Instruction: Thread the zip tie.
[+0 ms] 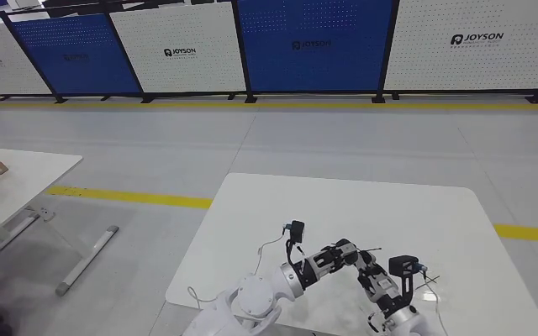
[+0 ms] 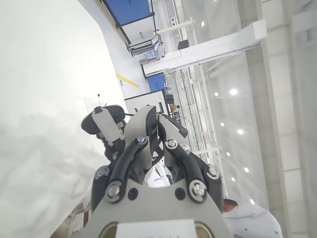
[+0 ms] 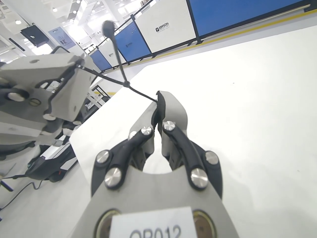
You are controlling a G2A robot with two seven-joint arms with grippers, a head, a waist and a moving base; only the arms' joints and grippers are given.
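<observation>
A thin black zip tie (image 3: pixel 138 91) is stretched between my two grippers above the white table (image 1: pixel 336 202), near its front edge. My right gripper (image 3: pixel 157 99) is shut on one end of the strap. My left gripper (image 3: pixel 78 66) is shut on the other end. Midway along the strap is a small knot-like head (image 3: pixel 126 84), and a loose tail (image 3: pixel 116 53) rises from it. In the top view the grippers meet, left gripper (image 1: pixel 345 250) beside right gripper (image 1: pixel 363 260), with the zip tie (image 1: pixel 371 249) poking out. The left wrist view has my left gripper (image 2: pixel 157 116) close to the right gripper (image 2: pixel 104 108).
The far part of the table is bare white surface; thin black zip ties lie on the right part, near the front. A second white table (image 1: pixel 25 172) stands off to the left across the floor. Blue and white partition panels (image 1: pixel 311 42) line the back behind a yellow floor line.
</observation>
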